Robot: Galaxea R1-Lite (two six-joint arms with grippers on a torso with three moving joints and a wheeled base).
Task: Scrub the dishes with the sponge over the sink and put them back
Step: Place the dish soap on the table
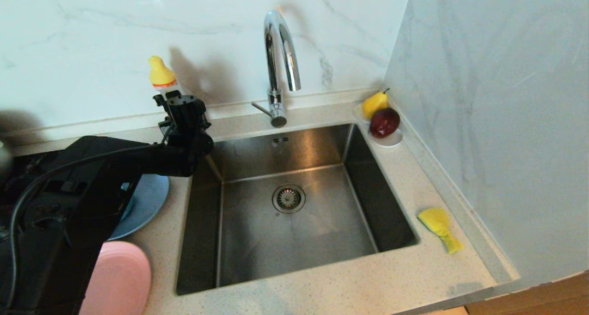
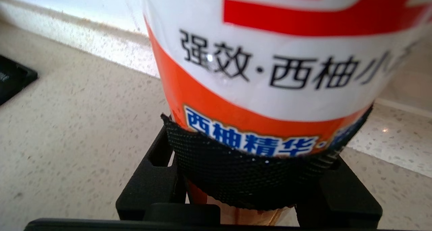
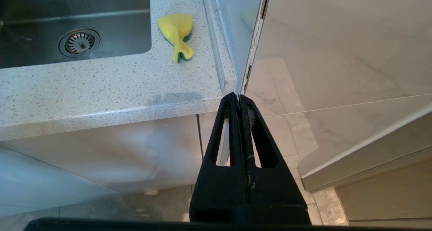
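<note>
The large rectangular stainless steel sink point(image 1: 294, 204) is seen empty, and the round grey-blue plate point(image 1: 147, 200) and round pink plate point(image 1: 122, 278) are left on the counter to its left. A tall orange-and-white labelled detergent bottle with a yellow cap point(image 2: 270, 72) is clasped between the fingers of the left gripper point(image 1: 179, 108); it could be toppled or squeezed. The small yellow sponge point(image 3: 177, 33) is left beside the sink's right rim, untouched. The right gripper point(image 3: 240, 101) is parked, fingers pressed together
</note>
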